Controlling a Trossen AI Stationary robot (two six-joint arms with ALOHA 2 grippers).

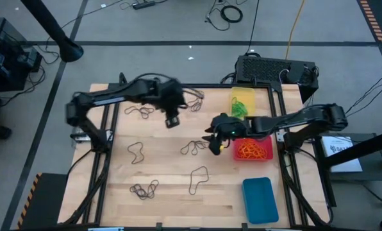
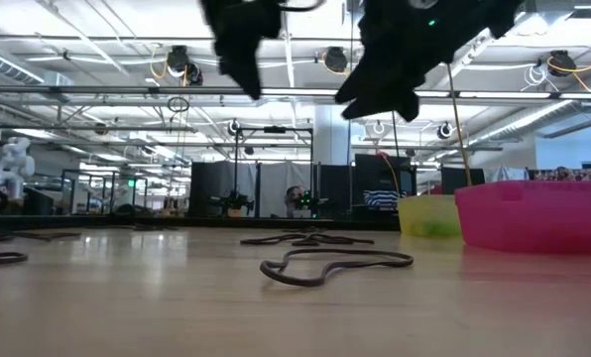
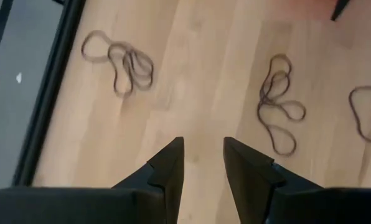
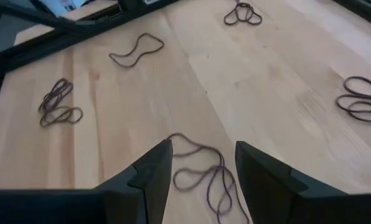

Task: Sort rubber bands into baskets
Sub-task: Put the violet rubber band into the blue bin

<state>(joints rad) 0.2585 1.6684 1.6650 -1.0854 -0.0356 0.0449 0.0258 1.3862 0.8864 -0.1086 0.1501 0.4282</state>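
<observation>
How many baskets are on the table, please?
3: the yellow basket at the table's far right, the red basket just in front of it, and the blue basket at the near right corner. None looks hidden.

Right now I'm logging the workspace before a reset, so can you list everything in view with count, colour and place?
Dark rubber bands: several loose clumps, brown-black, spread over the wooden table, from the far edge to the near-left.
Yellow basket: one, far right of the table, green bands inside.
Red basket: one, nearer than the yellow one, orange bands inside.
Blue basket: one, near right corner; no bands show in it.
Black box: one, beyond the table's far edge.
Left hand: open, above the far-left clumps.
Right hand: open, over a dark clump beside the red basket.
</observation>
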